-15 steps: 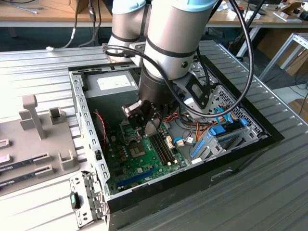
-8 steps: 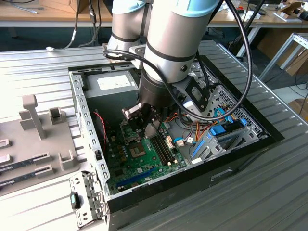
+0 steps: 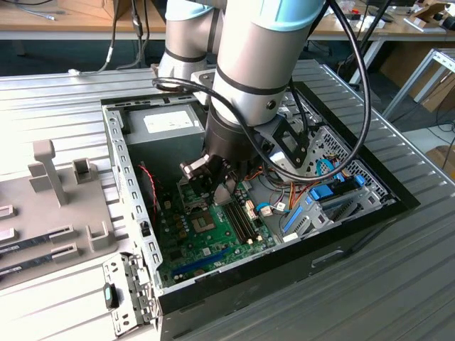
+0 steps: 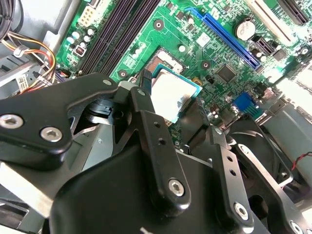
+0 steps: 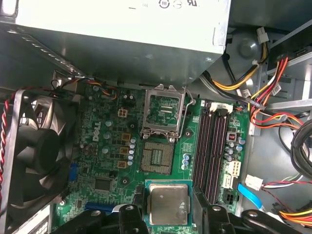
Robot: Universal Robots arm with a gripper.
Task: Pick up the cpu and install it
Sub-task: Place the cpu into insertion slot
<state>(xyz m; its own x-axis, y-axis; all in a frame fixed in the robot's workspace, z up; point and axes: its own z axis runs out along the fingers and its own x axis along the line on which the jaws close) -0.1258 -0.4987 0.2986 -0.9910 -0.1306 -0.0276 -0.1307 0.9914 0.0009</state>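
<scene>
pincer is clamping the cpu by two opposite edges | cpu is hovering over the green motherboard, just beside the open socket | power supply is showing a printed label

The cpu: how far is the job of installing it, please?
Done: the cpu is picked up, gripped by the gripper. In hand: it hangs over the motherboard, short of the socket. Left: the socket lies empty with its frame open; the cpu is not yet seated.
</scene>
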